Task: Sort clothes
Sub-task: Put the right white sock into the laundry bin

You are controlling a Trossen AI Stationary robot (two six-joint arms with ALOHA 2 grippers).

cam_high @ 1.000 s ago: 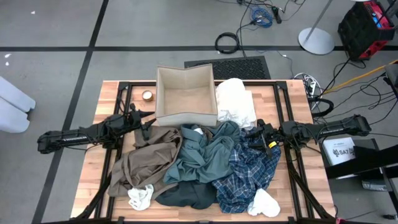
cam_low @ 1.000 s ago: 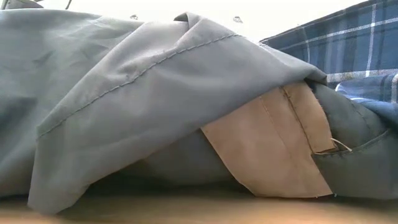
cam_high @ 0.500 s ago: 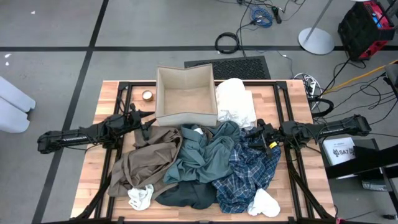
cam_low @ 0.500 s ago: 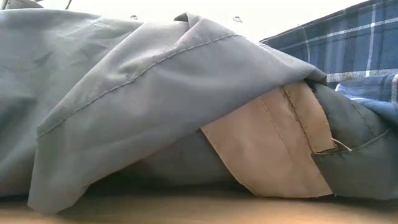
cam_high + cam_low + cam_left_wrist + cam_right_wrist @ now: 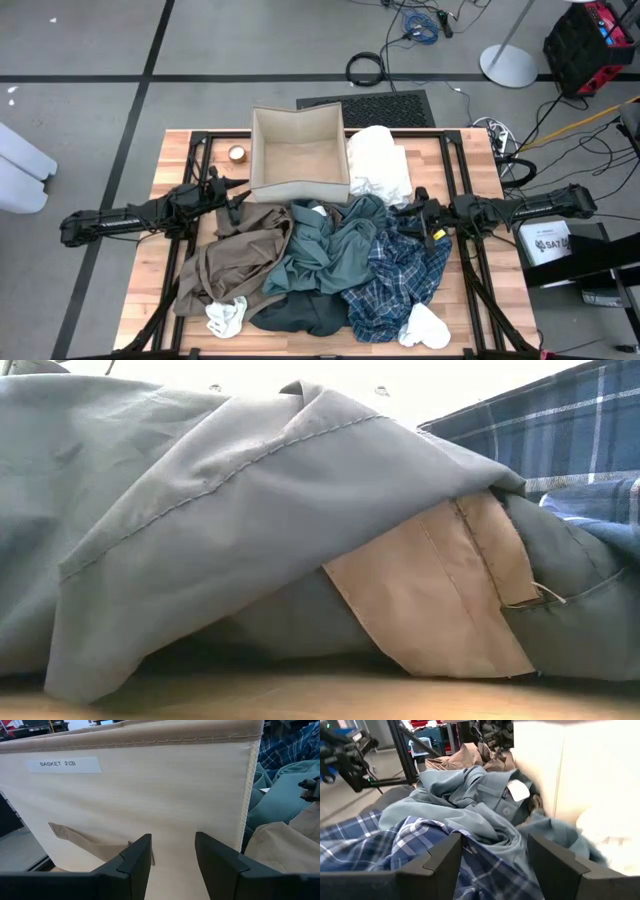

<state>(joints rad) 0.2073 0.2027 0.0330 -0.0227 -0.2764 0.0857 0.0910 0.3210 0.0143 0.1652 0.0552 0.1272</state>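
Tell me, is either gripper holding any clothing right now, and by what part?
Nothing is held. The left gripper and right gripper both stand open and empty.

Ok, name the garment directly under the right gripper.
The blue plaid shirt: the open right gripper hovers at its upper edge, beside the teal-grey shirt; it alone is checked.

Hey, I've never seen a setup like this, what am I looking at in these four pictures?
A two-armed robot at a wooden table, meant to sort clothes. One picture looks down from above, one sits at table height buried in fabric, and two ride on the wrists. The left gripper faces the beige fabric box; the right gripper hovers over the blue plaid shirt. Both are open, holding nothing. Also piled there: a teal-grey shirt, a tan-brown garment, a dark slate one and cream-white pieces.
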